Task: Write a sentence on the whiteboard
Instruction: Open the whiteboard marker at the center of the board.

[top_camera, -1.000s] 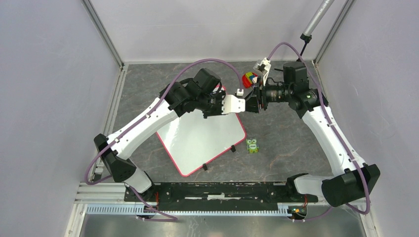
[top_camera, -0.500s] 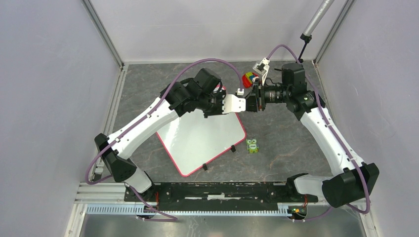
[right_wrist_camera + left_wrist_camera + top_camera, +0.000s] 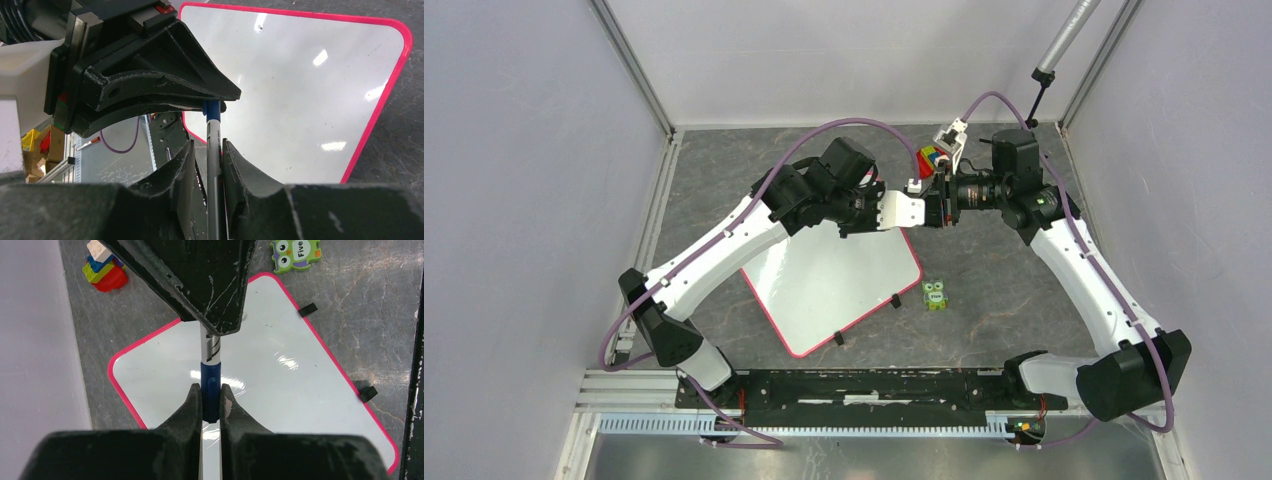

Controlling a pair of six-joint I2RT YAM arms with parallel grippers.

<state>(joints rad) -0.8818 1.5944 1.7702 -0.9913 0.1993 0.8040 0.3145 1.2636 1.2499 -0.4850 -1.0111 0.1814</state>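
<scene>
Enclosure and work surface — a grey marbled table (image 3: 1014, 320) walled by pale panels (image 3: 514, 200) on the left, far and right sides, with a black rail (image 3: 854, 385) along the near edge.

Two arms: the left arm (image 3: 724, 240) and the right arm (image 3: 1089, 275) reach inward and meet nose to nose above the far corner of the whiteboard (image 3: 824, 290).

The one whiteboard lies flat and turned diagonally, left of centre. Its pink-red rim carries two black clips (image 3: 895, 301) on the near-right edge.

One marker (image 3: 212, 347) spans the two pincers. The left gripper (image 3: 211, 400) is clamped on its blue cap (image 3: 210, 377); the right gripper (image 3: 209, 155) is partly open around the grey barrel.

Small items, one of each: a stack of toy bricks (image 3: 931, 160) near the far wall, and a green owl card (image 3: 935, 294) just beside the board's right corner, apart from it.

Bare table lies right of the board and along the far-left side.
</scene>
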